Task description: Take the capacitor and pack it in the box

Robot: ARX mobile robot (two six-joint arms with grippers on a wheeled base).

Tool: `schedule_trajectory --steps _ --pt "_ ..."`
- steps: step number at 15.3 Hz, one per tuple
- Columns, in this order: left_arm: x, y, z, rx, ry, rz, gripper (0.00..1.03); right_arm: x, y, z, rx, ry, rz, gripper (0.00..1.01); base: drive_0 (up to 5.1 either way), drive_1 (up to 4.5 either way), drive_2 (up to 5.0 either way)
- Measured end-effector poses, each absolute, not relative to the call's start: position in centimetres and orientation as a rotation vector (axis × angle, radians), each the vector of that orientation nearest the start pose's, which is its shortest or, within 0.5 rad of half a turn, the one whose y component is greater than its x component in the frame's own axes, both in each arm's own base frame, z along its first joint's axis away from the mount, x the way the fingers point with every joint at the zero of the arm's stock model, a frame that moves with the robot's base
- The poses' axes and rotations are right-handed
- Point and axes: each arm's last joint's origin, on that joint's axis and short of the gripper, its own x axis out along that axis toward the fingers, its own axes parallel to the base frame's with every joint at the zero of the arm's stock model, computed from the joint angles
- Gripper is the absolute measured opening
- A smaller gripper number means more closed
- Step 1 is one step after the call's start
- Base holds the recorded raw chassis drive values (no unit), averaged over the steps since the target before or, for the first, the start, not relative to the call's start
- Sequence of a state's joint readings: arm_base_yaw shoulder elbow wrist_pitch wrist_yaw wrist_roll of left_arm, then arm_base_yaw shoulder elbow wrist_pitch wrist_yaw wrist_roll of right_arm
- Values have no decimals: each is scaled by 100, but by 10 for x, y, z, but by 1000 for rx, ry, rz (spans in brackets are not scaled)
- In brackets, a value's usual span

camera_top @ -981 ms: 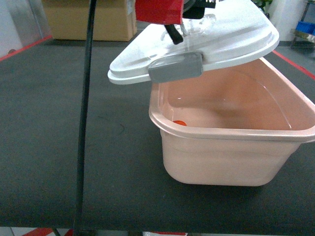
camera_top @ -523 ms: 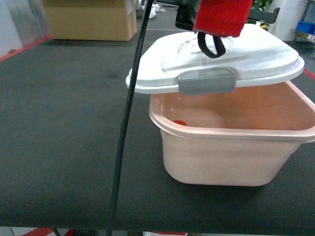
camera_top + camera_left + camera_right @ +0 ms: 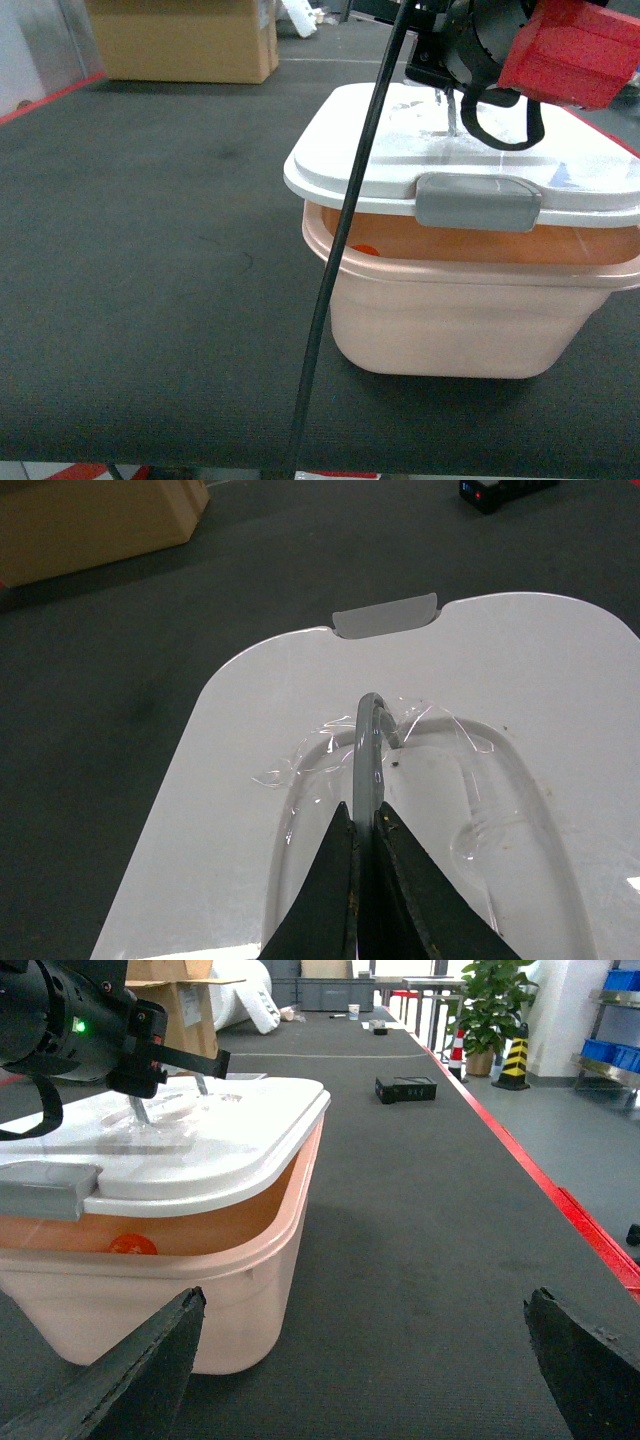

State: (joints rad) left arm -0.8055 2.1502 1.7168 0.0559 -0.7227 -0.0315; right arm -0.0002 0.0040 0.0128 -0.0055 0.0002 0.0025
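The pale pink box stands on the dark mat at the right of the head view. Its white lid with a grey latch lies over the rim, with a gap left at the front. My left gripper is shut on the lid's metal handle; it reaches in from the upper right of the head view. A small orange capacitor shows through the gap on the box floor. My right gripper stands open and holds nothing, low over the mat just right of the box.
A black cable slants across the head view in front of the box. A brown cardboard carton stands at the back left. A black device lies on the mat beyond the box. The red line marks the mat's right edge.
The lid, held tilted above the box's left side a second ago, has moved right and come down close over the rim with my left gripper still on its handle.
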Motion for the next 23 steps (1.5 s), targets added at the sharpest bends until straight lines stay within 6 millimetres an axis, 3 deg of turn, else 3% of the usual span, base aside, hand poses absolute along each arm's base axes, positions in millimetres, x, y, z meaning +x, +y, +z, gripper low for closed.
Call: schedule_trajectory --steps 9,10,15,17,21,23 --pt "341 -357 239 230 316 -47 2 97 0 167 2 -3 0 98 0 0 0" --pt "341 -357 240 221 308 -47 8 97 0 167 2 -4 0 98 0 0 0" --pt "350 -353 247 155 236 -25 71 97 0 167 2 -3 0 98 0 0 0" --pt "359 -335 261 106 170 -13 98 97 0 167 2 -3 -1 98 0 0 0" --pt "361 -261 319 -10 2 48 98 97 0 167 2 -3 0 98 0 0 0" --pt "349 -219 315 24 -47 64 98 97 0 167 2 -3 0 98 0 0 0"
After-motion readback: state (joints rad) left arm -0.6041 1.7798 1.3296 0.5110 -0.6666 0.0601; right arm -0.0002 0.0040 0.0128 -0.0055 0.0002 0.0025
